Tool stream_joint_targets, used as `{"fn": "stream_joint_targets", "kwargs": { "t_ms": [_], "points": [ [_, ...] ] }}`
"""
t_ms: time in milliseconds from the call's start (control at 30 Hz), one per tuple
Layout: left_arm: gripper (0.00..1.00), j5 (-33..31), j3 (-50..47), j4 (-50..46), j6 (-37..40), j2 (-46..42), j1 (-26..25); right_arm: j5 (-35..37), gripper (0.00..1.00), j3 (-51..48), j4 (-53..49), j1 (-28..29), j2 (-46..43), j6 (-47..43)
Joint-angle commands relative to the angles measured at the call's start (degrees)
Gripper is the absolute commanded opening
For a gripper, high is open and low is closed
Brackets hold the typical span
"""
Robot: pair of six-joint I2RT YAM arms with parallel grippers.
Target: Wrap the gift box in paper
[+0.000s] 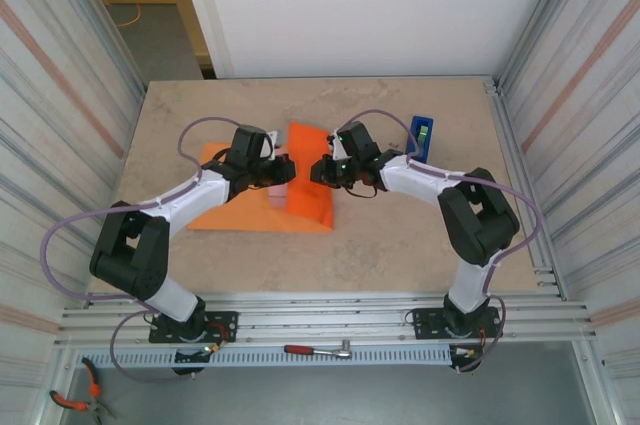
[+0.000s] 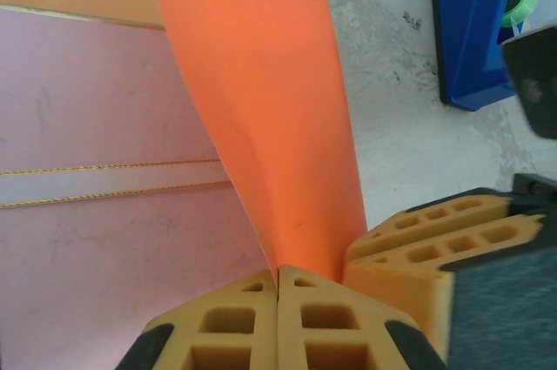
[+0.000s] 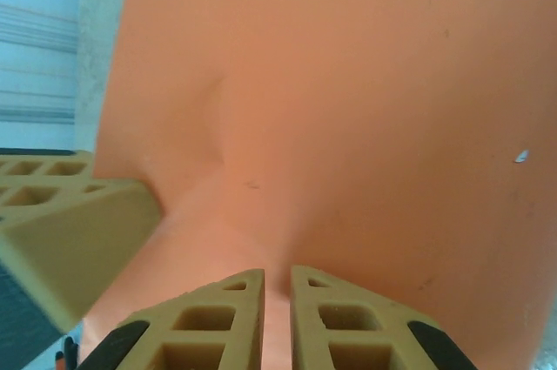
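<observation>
Overhead, both arms reach inward and meet over the middle of the tabletop (image 1: 400,245). The left end effector (image 2: 278,279) is clamped on a raised fold of the paper (image 1: 305,170), a smooth, plain orange sheet. The right end effector (image 3: 277,287) is closing on the same fold, a narrow gap between its tips. The gift box (image 2: 96,213), matte pale pink with a gold-edged band, lies on the sheet beneath. A blue tape dispenser (image 1: 422,135) stands nearby.

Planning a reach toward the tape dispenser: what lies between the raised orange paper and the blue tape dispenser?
Bare table between the paper and the tape dispenser, seen from the left wrist.
</observation>
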Motion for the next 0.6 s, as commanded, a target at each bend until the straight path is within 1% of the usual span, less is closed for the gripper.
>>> {"fn": "stream_joint_targets", "kwargs": {
  "t_ms": [0, 33, 133, 233, 333, 400, 567],
  "points": [
    [0.06, -1.2, -0.6, -1.2, 2.0, -1.3, 1.3, -0.6, 0.15, 1.4, 0.0, 0.7, 2.4, 0.3],
    [0.16, -1.1, -0.6, -1.7, 2.5, -1.6, 1.9, -0.5, 0.14, 1.3, -0.1, 0.7, 2.8, 0.1],
    [0.40, -0.5, -1.3, -1.7, 2.9, -3.0, 4.6, -0.3, 0.14, 0.8, 0.1, 0.8, 3.5, -0.1],
    [0.55, -0.3, -1.5, -1.7, 3.3, -3.8, 7.1, -0.3, 0.14, 0.5, 0.1, 0.8, 3.7, -0.1],
    [0.69, -0.8, -0.5, -2.9, 4.6, -3.0, 8.0, -0.4, 0.14, 0.1, 0.2, 0.9, 4.0, -0.1],
    [0.74, -0.7, 0.6, -3.5, 5.6, -1.8, 8.1, -0.4, 0.14, 0.0, 0.2, 1.0, 4.0, -0.1],
    [0.77, 0.3, 2.6, -3.9, 7.1, 2.2, 8.0, -0.3, 0.14, -0.4, 0.5, 1.1, 4.0, -0.1]
  ]
}}
